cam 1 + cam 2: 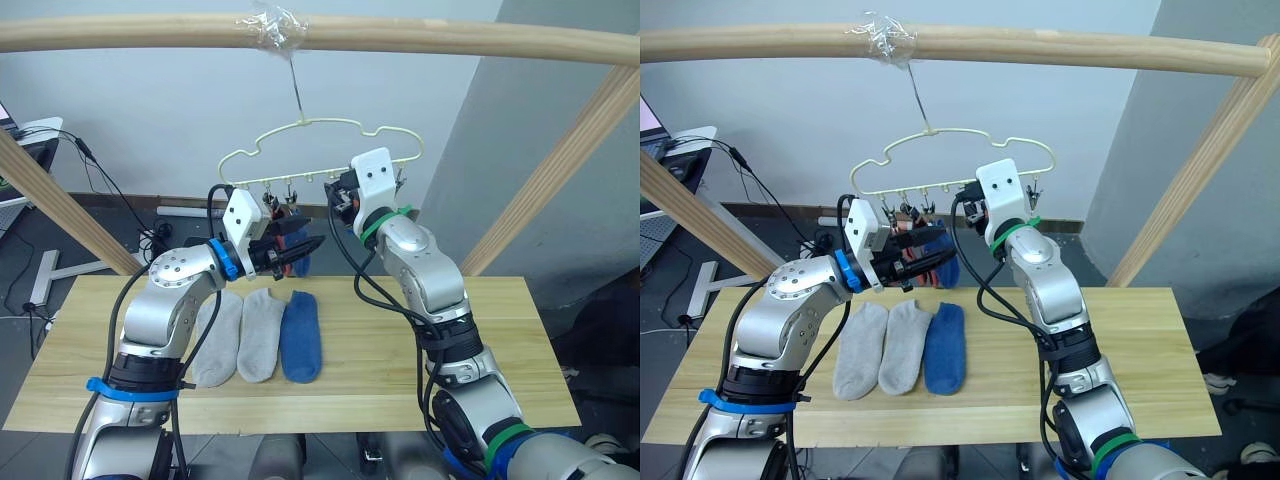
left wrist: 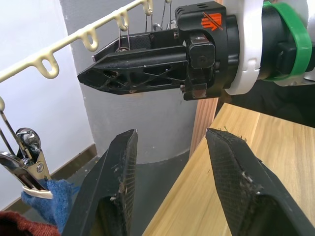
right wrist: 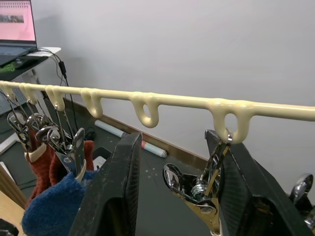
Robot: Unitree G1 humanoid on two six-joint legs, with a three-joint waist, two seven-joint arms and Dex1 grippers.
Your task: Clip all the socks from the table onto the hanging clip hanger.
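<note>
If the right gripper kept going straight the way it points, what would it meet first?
Probably the metal clip hanging between the open jaws of the right gripper, under the clip hanger's bar; depth is unclear.

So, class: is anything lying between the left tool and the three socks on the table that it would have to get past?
Nothing visible does. The left tool hangs open above the table, and the two grey socks and the blue sock lie flat and uncovered just below it. The right tool is up at the clip hanger.
</note>
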